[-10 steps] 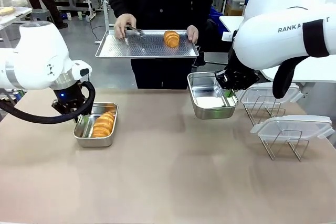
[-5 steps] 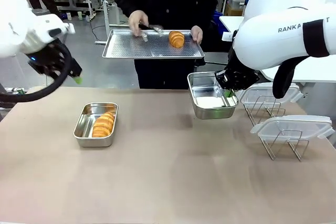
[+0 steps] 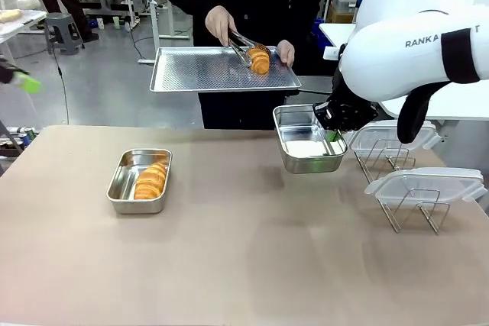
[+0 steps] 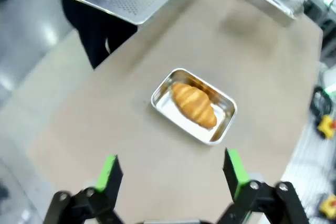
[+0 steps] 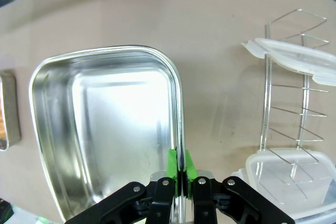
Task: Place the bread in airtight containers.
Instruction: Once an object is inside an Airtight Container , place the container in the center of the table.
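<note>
The robot's left hand (image 4: 171, 161) has pulled back from the left pan (image 3: 116, 188) to the picture's far left edge. Its green-padded fingers (image 4: 110, 169) have spread wide and released. The person's tongs (image 3: 241, 43) have crossed the tray (image 3: 191, 74) and now pinch the 2nd croissant (image 3: 259, 60) at the tray's right end. The right hand (image 5: 179, 161) has not shifted; it stays clenched on the rim of the right pan (image 3: 302, 149).

The left pan sits on the surface (image 3: 244, 250) with the 1st croissant (image 3: 150, 181) lying lengthwise inside it. The right pan's polished bottom is bare. Both pans are shiny steel rectangles with rounded corners; both croissants are golden-brown and ridged. 2 clear lids (image 3: 424, 182) rest on wire racks (image 3: 416, 215) just right of the right pan.
</note>
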Robot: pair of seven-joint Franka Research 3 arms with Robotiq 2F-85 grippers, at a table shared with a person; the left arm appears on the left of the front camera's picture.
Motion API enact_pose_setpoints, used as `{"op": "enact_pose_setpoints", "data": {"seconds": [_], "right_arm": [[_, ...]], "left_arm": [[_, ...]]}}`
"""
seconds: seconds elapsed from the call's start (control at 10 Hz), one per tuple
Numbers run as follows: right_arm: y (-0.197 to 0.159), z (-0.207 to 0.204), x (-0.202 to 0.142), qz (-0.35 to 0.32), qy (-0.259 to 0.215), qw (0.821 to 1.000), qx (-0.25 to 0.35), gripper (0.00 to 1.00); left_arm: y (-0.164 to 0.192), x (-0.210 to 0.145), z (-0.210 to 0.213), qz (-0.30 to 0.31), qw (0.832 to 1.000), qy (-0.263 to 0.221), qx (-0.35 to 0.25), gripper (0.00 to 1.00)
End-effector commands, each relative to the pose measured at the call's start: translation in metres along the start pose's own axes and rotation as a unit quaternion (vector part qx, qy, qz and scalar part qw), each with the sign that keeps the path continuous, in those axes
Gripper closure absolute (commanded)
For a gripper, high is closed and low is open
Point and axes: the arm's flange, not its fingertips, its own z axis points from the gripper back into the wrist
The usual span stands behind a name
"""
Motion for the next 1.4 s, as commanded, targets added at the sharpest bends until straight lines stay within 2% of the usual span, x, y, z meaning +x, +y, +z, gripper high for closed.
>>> {"op": "enact_pose_setpoints", "data": {"seconds": [0.0, 0.2, 0.3, 0.4, 0.5, 0.6, 1.3], "right_arm": [[-0.001, 0.004, 0.001, 0.000, -0.004, 1.000, 0.001, 1.00], [-0.001, 0.004, 0.001, 0.000, -0.004, 1.000, 0.001, 1.00], [-0.001, 0.004, 0.001, 0.000, -0.004, 1.000, 0.001, 1.00], [-0.001, 0.004, 0.001, 0.000, -0.004, 1.000, 0.001, 1.00], [-0.001, 0.004, 0.001, 0.000, -0.004, 1.000, 0.001, 1.00], [-0.001, 0.004, 0.001, 0.000, -0.004, 1.000, 0.001, 1.00], [-0.001, 0.004, 0.001, 0.000, -0.004, 1.000, 0.001, 1.00]], "left_arm": [[0.027, -0.042, 0.005, -0.038, 0.997, -0.047, -0.041, 0.00], [0.032, -0.066, 0.009, -0.061, 0.994, -0.074, -0.046, 0.00], [0.032, -0.063, 0.004, -0.066, 0.993, -0.081, -0.048, 0.00], [0.034, -0.062, 0.006, -0.058, 0.990, -0.111, -0.059, 0.00], [0.035, -0.062, 0.004, -0.038, 0.988, -0.116, -0.093, 0.00], [0.030, -0.073, 0.008, -0.058, 0.993, -0.090, -0.047, 0.00], [0.030, -0.073, 0.008, -0.058, 0.993, -0.090, -0.047, 0.00]]}}
